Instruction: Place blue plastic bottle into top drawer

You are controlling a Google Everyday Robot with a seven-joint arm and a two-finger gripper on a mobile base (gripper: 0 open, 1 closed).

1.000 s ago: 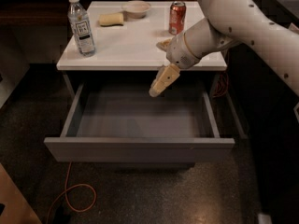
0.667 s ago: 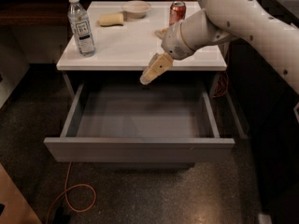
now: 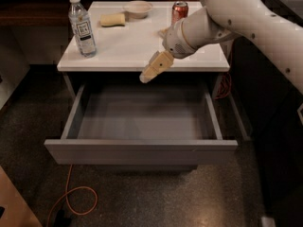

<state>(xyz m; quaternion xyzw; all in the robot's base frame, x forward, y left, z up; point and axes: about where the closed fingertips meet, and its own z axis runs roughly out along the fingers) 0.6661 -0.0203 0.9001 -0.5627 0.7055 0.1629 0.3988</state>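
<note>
Orange cable (image 3: 78,201): looped on the dark speckled floor at lower left, in front of the cabinet.

Blue plastic bottle (image 3: 81,26): stands upright with its white cap on, near the left edge of the white tabletop (image 3: 128,48). It is outside the drawer and well apart from the gripper.

Tan block (image 3: 112,19): lies flat toward the rear of the tabletop, to the right of the bottle and just beside the bowl.

Pale bowl (image 3: 138,7): sits upright at the rear of the tabletop, near its middle.

Top drawer (image 3: 142,150): pulled fully out below the tabletop. Its grey interior is exposed and holds nothing.

Gripper (image 3: 146,76): tan, pointing down and to the left. It hangs over the front edge of the tabletop, above the rear of the open drawer. Its jaws are wide open with nothing between them.

Red soda can (image 3: 179,11): upright at the right rear of the tabletop, just behind the wrist.

White arm (image 3: 236,18): enters from the upper right and crosses the right side of the tabletop.
</note>
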